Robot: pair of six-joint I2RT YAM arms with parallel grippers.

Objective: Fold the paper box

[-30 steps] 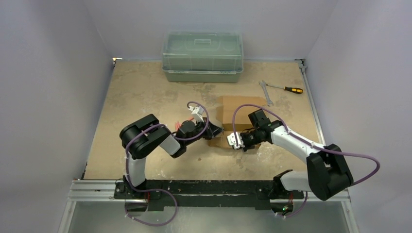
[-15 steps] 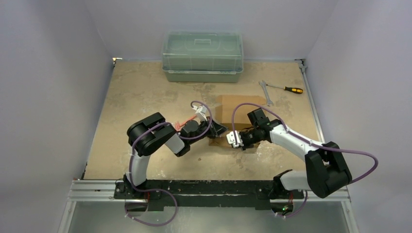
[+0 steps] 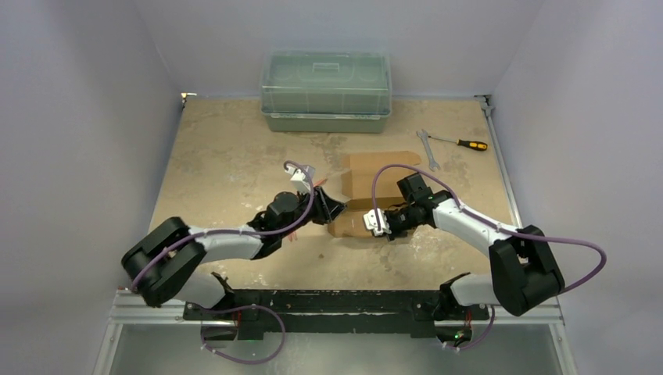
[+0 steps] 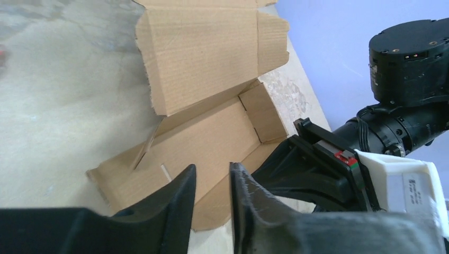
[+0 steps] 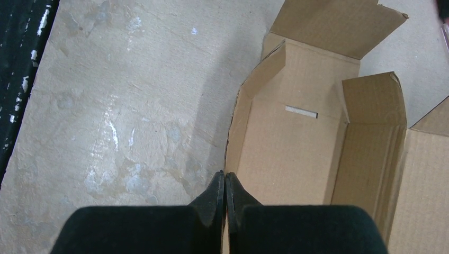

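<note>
Top external view showed us the left gripper (image 4: 212,174) at the 8 o'clock side of the paper box (image 3: 375,176), its fingers slightly apart. The right gripper (image 5: 225,180), at the box's 5 o'clock, had its fingers pressed together against a raised side wall; we could not tell whether they pinched it. The half-open box lay mid-table. Beyond it, a green bin (image 3: 324,94) sat at 12 o'clock, with a wrench (image 3: 427,148) and a screwdriver (image 3: 467,144) at 2 o'clock.

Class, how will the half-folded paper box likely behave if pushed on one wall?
The paper box looks thin and light, so it would probably slide. Its creased, unlocked walls would likely fold rather than resist.
</note>
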